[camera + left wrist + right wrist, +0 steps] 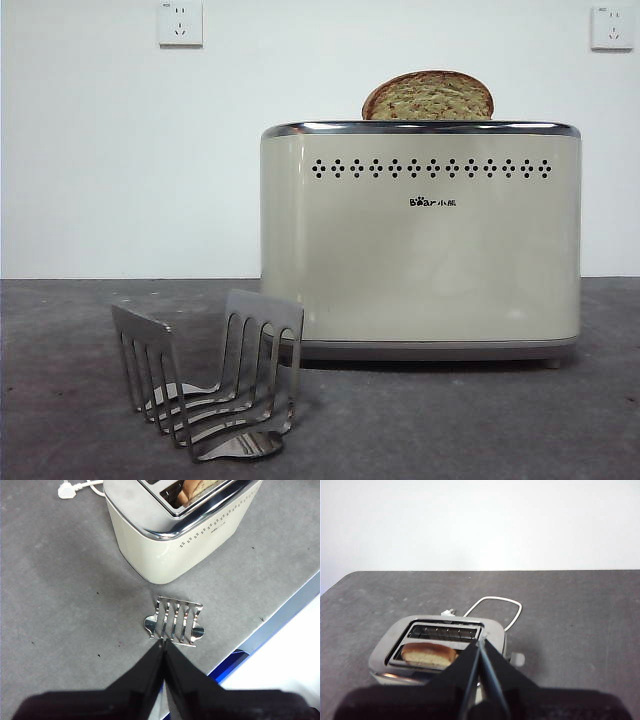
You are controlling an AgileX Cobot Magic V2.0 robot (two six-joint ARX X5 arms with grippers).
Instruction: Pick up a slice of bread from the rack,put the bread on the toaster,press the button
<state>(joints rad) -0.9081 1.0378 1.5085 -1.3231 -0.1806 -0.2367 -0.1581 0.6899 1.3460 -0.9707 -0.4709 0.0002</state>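
The slice of bread (428,97) is sitting in the toaster (420,250), its top protruding, so both empty pincers, left (163,642) and right (481,642), are hanging closed above, the button unpressed.

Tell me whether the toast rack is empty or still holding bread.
Empty. The rack has nothing between its dividers; the slice of bread sits in the toaster.
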